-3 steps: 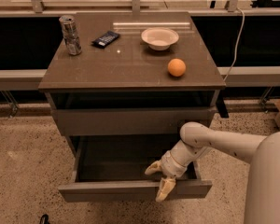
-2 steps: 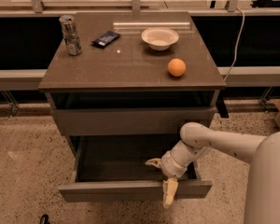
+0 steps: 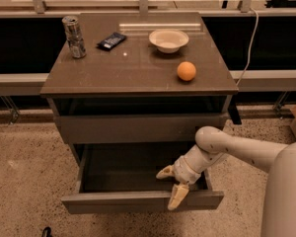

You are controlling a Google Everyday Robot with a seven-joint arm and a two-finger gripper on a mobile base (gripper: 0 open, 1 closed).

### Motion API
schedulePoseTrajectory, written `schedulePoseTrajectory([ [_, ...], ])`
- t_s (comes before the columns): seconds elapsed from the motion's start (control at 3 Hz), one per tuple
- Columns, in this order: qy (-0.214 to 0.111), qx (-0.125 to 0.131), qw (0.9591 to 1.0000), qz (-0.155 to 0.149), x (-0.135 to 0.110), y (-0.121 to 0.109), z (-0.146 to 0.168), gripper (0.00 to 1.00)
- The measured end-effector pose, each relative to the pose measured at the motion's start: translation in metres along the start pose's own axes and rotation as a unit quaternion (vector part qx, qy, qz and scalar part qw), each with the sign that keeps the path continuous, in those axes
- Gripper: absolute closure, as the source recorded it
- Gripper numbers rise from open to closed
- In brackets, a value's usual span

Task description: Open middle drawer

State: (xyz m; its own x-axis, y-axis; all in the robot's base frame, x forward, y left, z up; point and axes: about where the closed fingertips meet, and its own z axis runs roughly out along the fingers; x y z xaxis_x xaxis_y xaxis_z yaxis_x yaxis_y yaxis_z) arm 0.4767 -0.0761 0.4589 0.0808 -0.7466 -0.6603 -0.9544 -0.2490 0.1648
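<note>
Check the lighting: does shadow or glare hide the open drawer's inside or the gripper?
Camera view: dim, warm light; the grey inside of the pulled-out grey-brown middle drawer lies in deep shadow; the pale two-finger gripper stands out clearly at its front edge, right of centre; one small glare spot on the brown cabinet top.

Arm (image 3: 237,149) bent, reaching downward; end effector (image 3: 167,189) hangs low, 2 fingers (image 3: 177,195) splayed.
</note>
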Motion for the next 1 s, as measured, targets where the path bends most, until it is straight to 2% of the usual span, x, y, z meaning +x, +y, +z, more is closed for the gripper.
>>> schedulePoseTrajectory([
  [0.33,-0.016,0.019,0.9997,0.008,0.001,-0.007,-0.018,0.25],
  [0.67,-0.029,0.040,0.9985,0.023,0.005,-0.009,-0.030,0.03],
  [1.0,-0.033,0.063,0.9972,0.025,0.005,-0.015,-0.035,0.17],
])
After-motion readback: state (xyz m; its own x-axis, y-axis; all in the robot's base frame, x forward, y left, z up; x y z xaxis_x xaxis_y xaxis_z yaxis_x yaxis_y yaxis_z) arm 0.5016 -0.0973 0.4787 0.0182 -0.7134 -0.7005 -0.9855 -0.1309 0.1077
